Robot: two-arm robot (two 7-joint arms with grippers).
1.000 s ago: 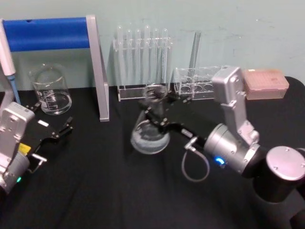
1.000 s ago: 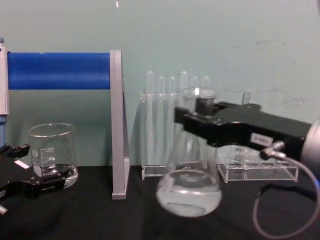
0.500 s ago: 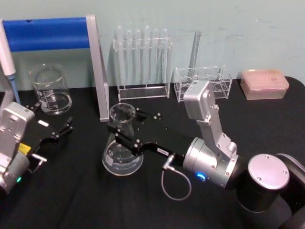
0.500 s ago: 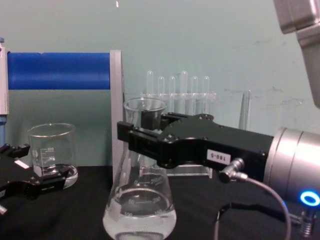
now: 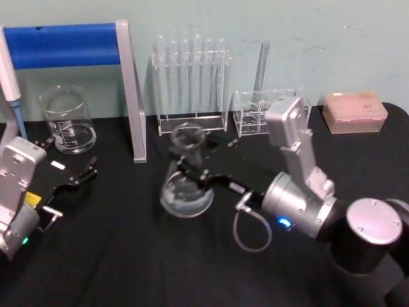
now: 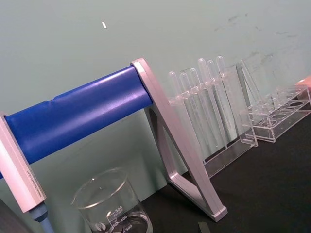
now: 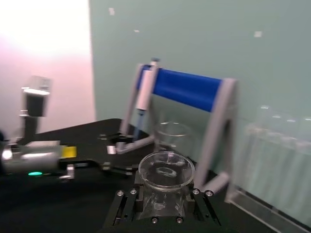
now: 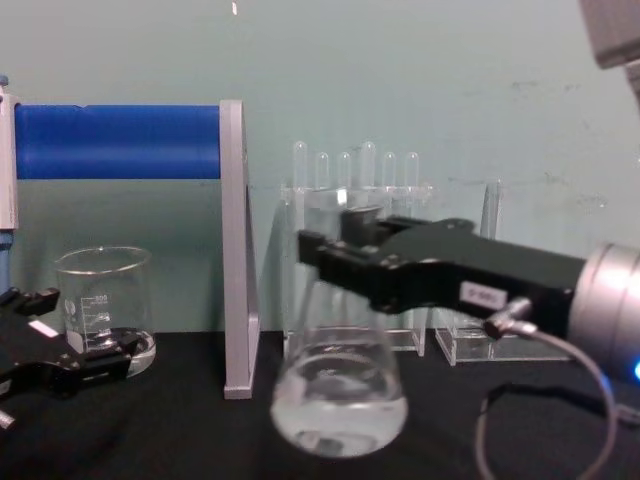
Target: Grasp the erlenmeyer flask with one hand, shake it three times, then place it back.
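Note:
The erlenmeyer flask (image 5: 186, 184) is a clear glass cone with some clear liquid in its wide base. It stands upright over the middle of the black table, blurred by motion. My right gripper (image 5: 190, 158), the hand with the small white number label, is shut on its neck just under the lip. In the chest view the right gripper (image 8: 338, 252) reaches in from the right and the flask (image 8: 338, 398) hangs below it. In the right wrist view the flask's mouth (image 7: 166, 170) sits between the black fingers (image 7: 127, 204). My left gripper (image 5: 74, 157) rests open at the table's left edge.
A glass beaker (image 5: 67, 121) stands at the back left beside a grey stand with a blue bar (image 5: 131, 96) and a pipette (image 5: 11, 83). Behind the flask are a test tube rack (image 5: 190, 83), a low clear rack (image 5: 265, 109) and a pink box (image 5: 354, 112).
The right gripper swung the flask left and nearer half a second ago; it has now carried it back right and farther away. The left arm has not moved.

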